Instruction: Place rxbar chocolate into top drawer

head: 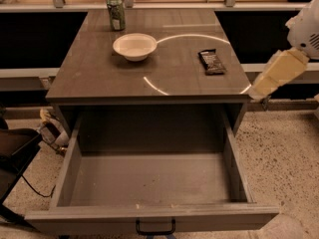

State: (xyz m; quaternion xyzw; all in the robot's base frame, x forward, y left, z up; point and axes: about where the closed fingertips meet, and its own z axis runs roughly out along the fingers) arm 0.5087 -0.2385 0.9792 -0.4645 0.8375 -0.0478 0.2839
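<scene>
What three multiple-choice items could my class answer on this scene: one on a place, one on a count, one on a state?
1. Where does the rxbar chocolate lie?
A on the floor; B on the tabletop, right side; C on a chair.
2. How many things rest on the tabletop?
A two; B five; C three.
3. What state is the top drawer in?
A pulled open; B shut; C open and full.

Answers:
1 B: the bar lies flat on the tabletop; the pincer is by the table's right front corner, apart from the bar.
2 C: green can, bowl and bar.
3 A: its bare floor shows in front of the table.
</scene>
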